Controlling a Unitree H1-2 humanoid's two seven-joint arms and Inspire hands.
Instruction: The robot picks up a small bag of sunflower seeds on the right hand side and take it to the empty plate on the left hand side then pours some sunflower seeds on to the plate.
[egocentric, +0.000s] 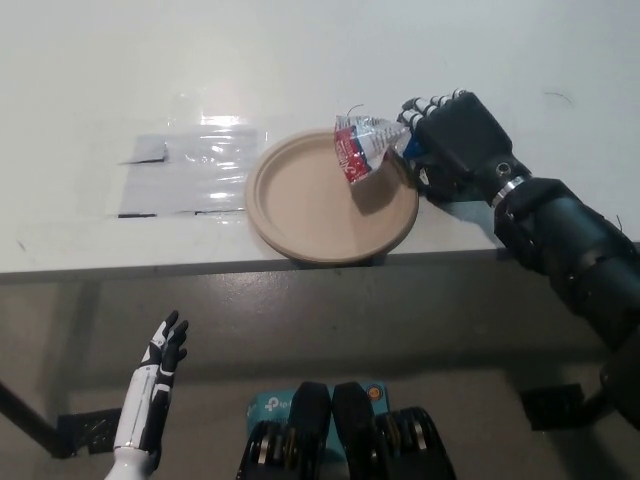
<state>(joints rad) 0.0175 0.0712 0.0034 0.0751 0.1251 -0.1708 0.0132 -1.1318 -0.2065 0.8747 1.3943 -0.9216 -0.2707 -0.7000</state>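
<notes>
One seed bag (360, 147) tilted over plate (300, 225).

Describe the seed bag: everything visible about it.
The seed bag is a small crinkled packet, clear plastic with a red printed panel and some white. It is off the table, held at its right end by the black right hand and tilted so its free end points down and left, over the right part of the plate, where it casts a shadow. No seeds can be seen on the plate.
</notes>
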